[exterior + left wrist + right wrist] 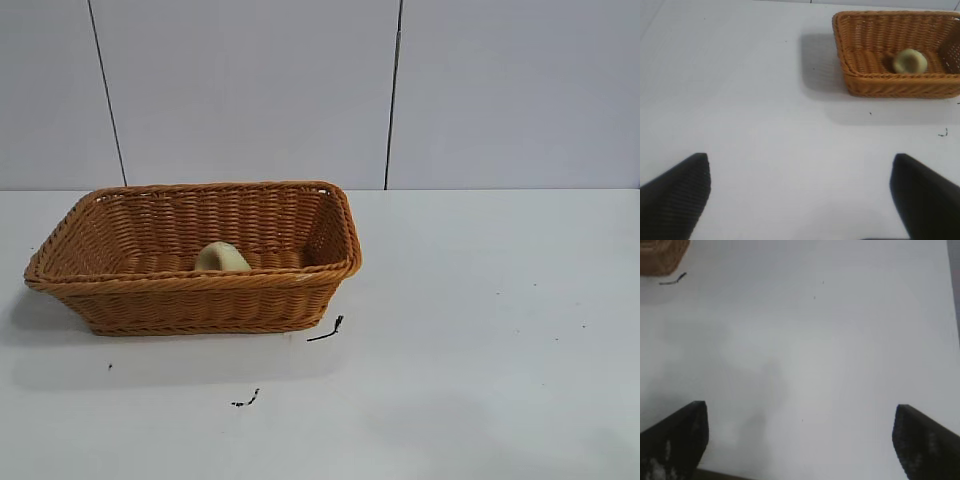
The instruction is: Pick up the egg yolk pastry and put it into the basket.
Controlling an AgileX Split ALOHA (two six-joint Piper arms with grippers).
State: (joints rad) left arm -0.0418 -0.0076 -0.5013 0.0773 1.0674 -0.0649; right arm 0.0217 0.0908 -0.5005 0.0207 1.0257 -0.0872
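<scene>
The orange-brown wicker basket [190, 258] stands on the white table at the left in the exterior view. The pale yellow-green egg yolk pastry [222, 258] lies inside it, near the front wall. Both also show in the left wrist view, the basket [900, 82] with the pastry [910, 61] on its floor. My left gripper [800, 165] is open and empty over bare table, well away from the basket. My right gripper [801, 412] is open and empty over bare table; a corner of the basket [660, 255] shows far off. Neither arm appears in the exterior view.
Small black scraps lie on the white table [480, 330] in front of the basket, one by its front right corner [326, 330] and one nearer the front [246, 400]. A grey panelled wall [250, 90] stands behind.
</scene>
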